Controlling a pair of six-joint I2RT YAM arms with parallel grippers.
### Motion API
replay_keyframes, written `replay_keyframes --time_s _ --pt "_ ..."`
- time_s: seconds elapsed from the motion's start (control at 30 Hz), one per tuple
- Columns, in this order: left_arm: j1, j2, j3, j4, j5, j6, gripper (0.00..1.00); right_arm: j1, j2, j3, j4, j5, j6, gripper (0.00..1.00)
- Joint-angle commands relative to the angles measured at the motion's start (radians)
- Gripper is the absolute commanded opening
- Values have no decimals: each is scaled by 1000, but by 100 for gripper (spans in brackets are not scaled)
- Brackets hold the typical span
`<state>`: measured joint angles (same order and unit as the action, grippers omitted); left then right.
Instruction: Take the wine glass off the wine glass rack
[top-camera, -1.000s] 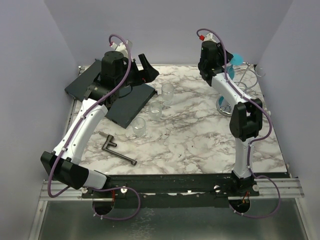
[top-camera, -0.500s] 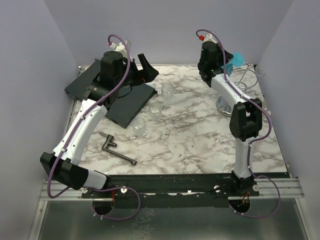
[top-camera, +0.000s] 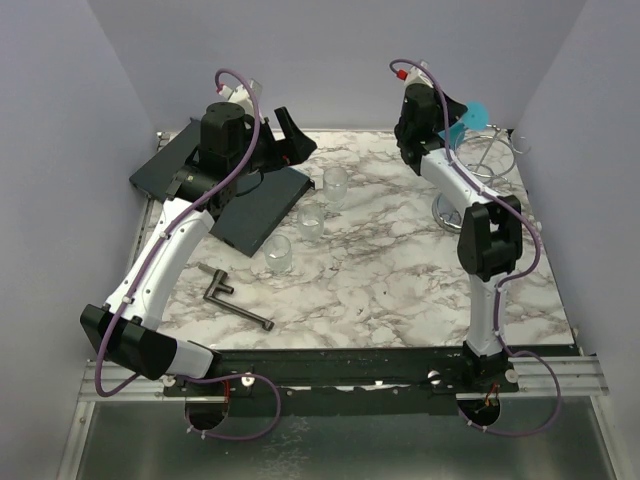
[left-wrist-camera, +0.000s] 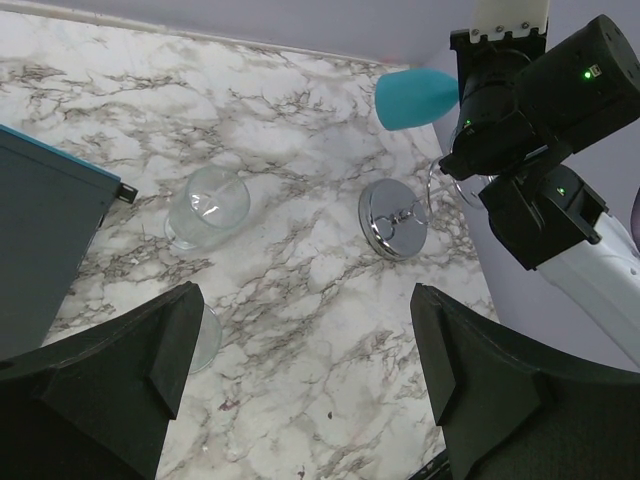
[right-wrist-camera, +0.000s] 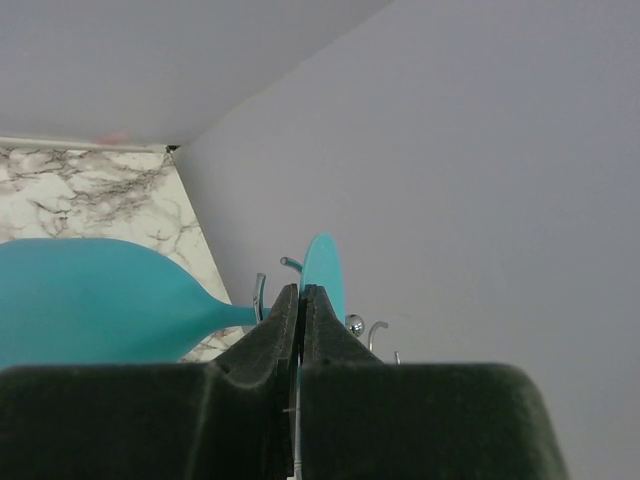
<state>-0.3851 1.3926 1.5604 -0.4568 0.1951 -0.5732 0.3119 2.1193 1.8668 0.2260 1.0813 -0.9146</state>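
Observation:
The teal wine glass (top-camera: 476, 115) lies tilted on its side at the top of the chrome wine glass rack (top-camera: 489, 165), whose round base (left-wrist-camera: 395, 219) stands at the back right. My right gripper (top-camera: 455, 128) is shut on the glass where stem meets foot. In the right wrist view the jaws (right-wrist-camera: 301, 297) are closed, with the bowl (right-wrist-camera: 100, 300) to the left, the foot (right-wrist-camera: 323, 270) edge-on just past them, and rack wire ends (right-wrist-camera: 355, 323) behind. My left gripper (top-camera: 288, 135) is open and empty (left-wrist-camera: 305, 330) above the marble at the back left.
Three clear tumblers (top-camera: 337, 182) (top-camera: 311, 222) (top-camera: 277, 253) stand left of centre. A dark flat board (top-camera: 255, 205) lies at the back left under my left arm. A dark metal tool (top-camera: 233, 298) lies near the front left. Walls close in behind and right of the rack.
My right gripper has shifted slightly up and back with the teal glass in it. The left arm has not moved.

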Motion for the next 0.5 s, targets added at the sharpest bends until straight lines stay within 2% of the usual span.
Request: replay_keyframes --time_s 0.0,0.33,0.47 --pt "9 -23 -11 23 23 -4 92 -5 39 15 109 14 -68 0" --pt "13 -13 -6 23 30 -7 93 -6 88 83 223 23 -143 0" --pt "15 -9 -7 24 33 -7 93 -5 102 118 214 15 -141 0"
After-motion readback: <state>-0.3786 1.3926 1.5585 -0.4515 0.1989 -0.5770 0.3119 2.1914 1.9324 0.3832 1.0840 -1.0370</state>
